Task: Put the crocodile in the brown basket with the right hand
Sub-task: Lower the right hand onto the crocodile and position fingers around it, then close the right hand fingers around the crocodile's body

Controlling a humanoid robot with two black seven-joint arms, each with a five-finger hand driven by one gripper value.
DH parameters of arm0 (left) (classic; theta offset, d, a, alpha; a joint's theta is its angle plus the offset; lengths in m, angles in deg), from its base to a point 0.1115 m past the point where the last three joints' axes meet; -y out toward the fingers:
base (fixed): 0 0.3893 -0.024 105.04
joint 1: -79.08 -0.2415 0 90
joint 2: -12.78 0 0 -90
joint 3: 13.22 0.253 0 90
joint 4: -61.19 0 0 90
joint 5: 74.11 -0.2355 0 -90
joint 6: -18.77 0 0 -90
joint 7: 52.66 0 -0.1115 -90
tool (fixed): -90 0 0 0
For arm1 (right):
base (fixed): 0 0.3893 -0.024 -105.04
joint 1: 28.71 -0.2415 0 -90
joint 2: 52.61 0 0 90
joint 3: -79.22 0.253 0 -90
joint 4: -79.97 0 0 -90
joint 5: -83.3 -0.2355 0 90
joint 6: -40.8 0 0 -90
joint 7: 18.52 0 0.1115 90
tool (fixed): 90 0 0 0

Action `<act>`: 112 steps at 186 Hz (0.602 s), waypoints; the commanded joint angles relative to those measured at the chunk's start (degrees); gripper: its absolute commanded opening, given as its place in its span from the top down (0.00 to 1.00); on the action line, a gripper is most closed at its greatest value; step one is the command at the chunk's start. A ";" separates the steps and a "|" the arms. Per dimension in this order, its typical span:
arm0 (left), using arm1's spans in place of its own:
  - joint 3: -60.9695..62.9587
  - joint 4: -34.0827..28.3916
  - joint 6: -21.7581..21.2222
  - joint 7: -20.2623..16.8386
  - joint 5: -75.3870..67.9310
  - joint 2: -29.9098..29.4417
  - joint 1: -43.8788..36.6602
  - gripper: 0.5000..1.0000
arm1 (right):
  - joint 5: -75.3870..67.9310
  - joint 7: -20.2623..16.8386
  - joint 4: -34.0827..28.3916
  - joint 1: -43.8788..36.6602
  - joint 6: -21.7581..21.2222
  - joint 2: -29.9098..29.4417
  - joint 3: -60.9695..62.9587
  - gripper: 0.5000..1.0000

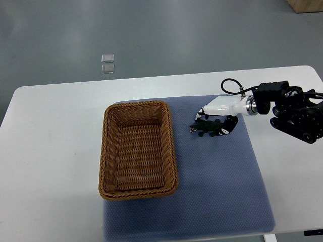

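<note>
A small dark green toy crocodile [208, 128] lies on the blue mat [222, 176], just right of the brown wicker basket [138, 189]. My right hand [214, 119], white with black fingertips, comes in from the right edge and sits over the crocodile. Its fingers curl around the toy's body and tail end, and the toy still seems to rest on the mat. The basket holds nothing. No left arm shows in this view.
The mat lies on a white table [50, 151]. Two small clear squares [107, 64] lie on the grey floor beyond the far table edge. A cardboard box corner [307, 5] shows at the top right.
</note>
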 commanded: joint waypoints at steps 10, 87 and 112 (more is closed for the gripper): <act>0.00 0.00 0.00 0.00 0.00 0.00 -0.01 0.00 | 0.00 0.08 0.00 -0.16 0.09 0.06 0.02 0.70; 0.00 0.00 0.00 0.00 0.00 0.00 0.08 0.00 | -0.35 0.26 0.00 -0.34 0.09 0.67 0.54 0.84; 0.00 0.00 0.00 0.00 0.00 0.00 -0.01 0.00 | -0.35 1.22 0.00 -0.43 0.09 0.93 0.72 0.87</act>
